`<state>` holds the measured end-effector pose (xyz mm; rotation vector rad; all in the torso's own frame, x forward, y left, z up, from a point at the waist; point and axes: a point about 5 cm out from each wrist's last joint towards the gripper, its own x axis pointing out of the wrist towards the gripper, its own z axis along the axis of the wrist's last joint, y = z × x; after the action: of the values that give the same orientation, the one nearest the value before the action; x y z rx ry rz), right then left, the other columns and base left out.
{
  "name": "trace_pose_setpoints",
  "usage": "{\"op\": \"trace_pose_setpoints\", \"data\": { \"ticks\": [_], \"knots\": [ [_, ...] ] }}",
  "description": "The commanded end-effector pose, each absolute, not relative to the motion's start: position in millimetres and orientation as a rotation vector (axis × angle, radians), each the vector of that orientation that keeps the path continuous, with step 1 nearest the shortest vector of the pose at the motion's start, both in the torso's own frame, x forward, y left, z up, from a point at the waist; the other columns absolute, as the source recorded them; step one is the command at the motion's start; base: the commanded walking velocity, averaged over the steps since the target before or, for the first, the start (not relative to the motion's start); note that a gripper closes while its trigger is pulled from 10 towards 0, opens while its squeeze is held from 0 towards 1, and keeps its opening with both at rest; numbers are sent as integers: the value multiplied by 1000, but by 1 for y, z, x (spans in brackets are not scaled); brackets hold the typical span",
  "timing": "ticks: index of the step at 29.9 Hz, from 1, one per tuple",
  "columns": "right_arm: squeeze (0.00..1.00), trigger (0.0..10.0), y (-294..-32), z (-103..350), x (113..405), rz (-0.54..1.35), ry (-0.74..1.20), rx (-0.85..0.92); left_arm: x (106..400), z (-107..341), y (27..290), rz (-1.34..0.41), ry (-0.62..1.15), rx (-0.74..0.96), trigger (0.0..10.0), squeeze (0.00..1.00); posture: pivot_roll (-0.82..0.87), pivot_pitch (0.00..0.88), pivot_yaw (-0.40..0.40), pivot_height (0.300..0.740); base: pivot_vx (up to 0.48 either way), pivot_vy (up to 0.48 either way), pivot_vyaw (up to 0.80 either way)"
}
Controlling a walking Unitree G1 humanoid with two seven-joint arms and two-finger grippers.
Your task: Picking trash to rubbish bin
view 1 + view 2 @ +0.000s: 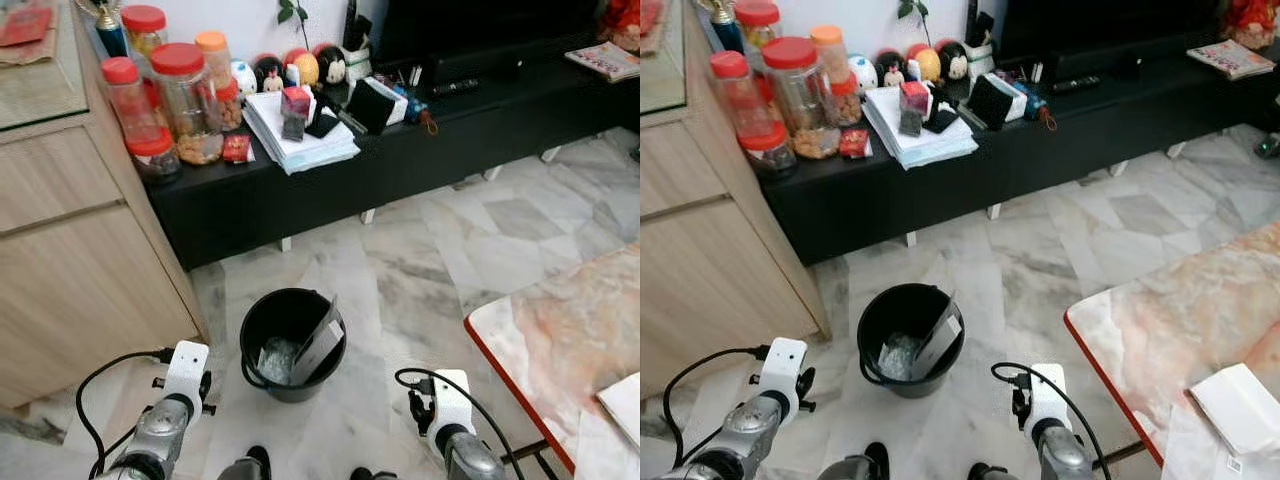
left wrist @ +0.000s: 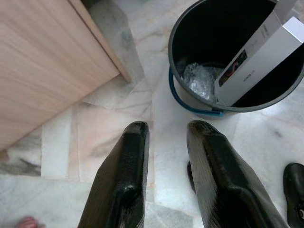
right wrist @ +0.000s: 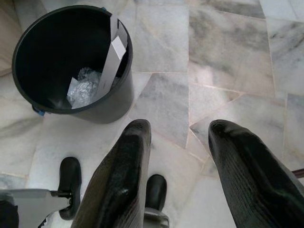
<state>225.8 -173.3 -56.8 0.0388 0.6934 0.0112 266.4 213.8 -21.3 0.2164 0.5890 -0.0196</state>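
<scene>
Both grippers, left (image 2: 164, 137) and right (image 3: 178, 137), hang spread and empty beside round black plastic bin (image 1: 262, 372), which holds a white carton (image 1: 318, 346), apparently discarded.

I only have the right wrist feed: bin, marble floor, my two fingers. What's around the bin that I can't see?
Observer: A low black TV bench runs along the wall beyond the bin, with red-lidded jars and a paper stack on it.
Operator: Anything on my right?
Observer: A marble-topped table with a red edge stands to the robot's right, with a white box on it.
Operator: Left arm?
Observer: The left gripper hangs open over the floor, near a wooden cabinet; the right gripper is open too.
Operator: Bin contents?
Observer: A white carton leans on the rim, crumpled plastic lies below.
</scene>
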Motion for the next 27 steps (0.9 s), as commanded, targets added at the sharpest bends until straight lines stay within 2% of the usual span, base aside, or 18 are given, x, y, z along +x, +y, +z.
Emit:
{"op": "trace_pose_setpoints", "data": {
  "ticks": [1,27],
  "knots": [
    [0,10000,-174,-59,222,-13,708,62,258,-29,214,-21,630,214,10000,0,138,104,-43,740,0,0,0],
    [0,10000,-171,-61,219,-10,707,80,259,-28,213,-40,628,212,10000,0,124,79,-26,740,0,0,0]
  ]
}}
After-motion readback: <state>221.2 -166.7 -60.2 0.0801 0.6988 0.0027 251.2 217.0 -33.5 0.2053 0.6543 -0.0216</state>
